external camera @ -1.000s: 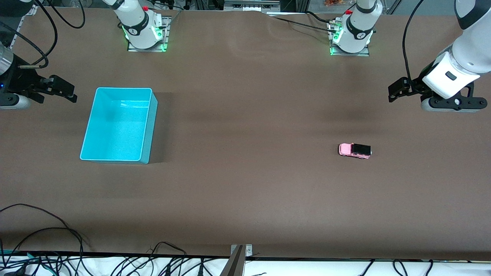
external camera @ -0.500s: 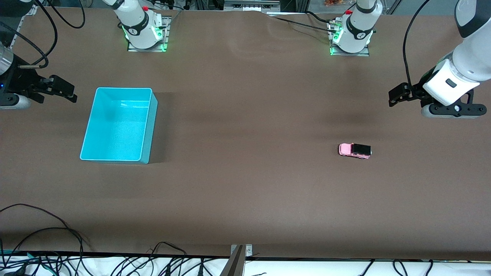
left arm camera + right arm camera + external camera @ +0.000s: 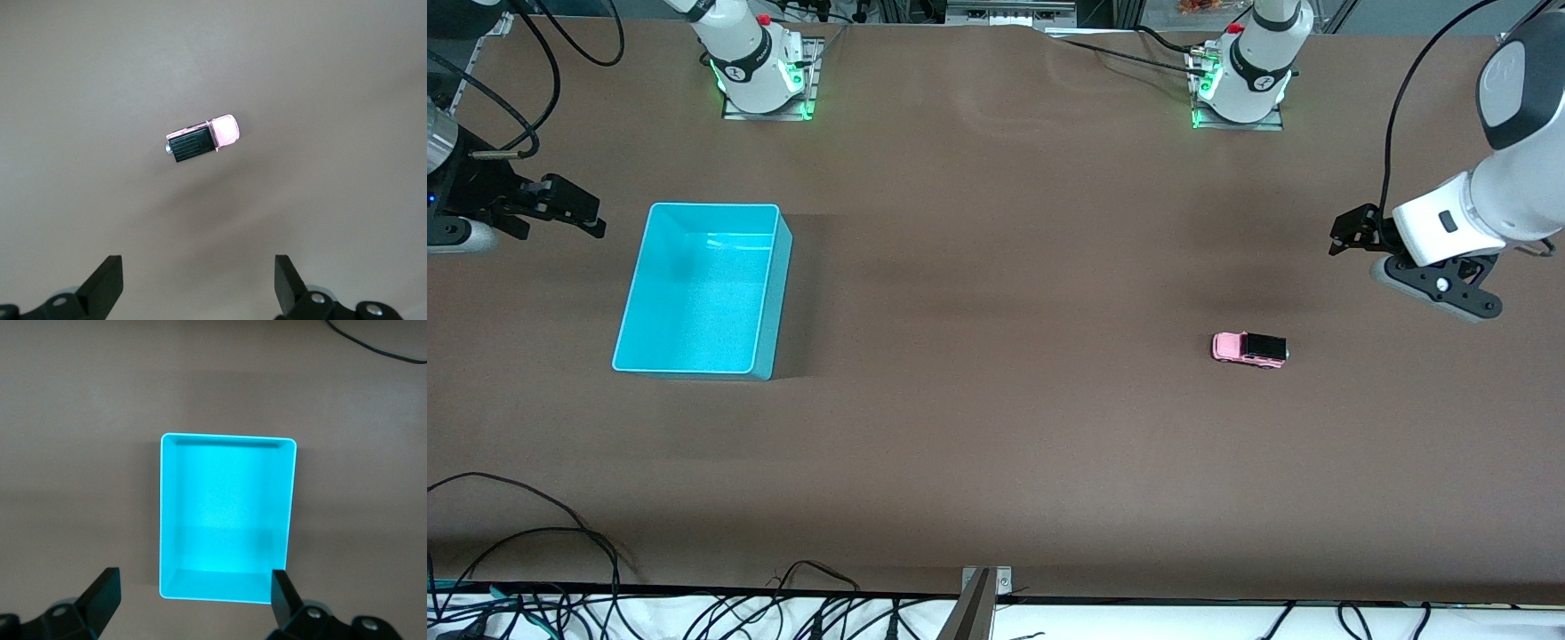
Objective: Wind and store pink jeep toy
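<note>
- Brown table carries everything.
- Left gripper, jaws apart and empty, hangs over bare table at its arm's end.
- Right gripper, jaws apart, waits beside the teal bin.
- Pink jeep toy sits on its wheels, well apart from the bin.

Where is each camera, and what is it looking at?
Front view: high across the table, facing both arms; shows the left hand, right hand, tiny pink jeep toy and empty teal plastic bin.
Left wrist view: on the left arm, looking down at the jeep; open fingertips show.
Right wrist view: on the right arm, looking down into the bin; open fingertips show.
Shared: each wrist view shares one object with the front view.
</note>
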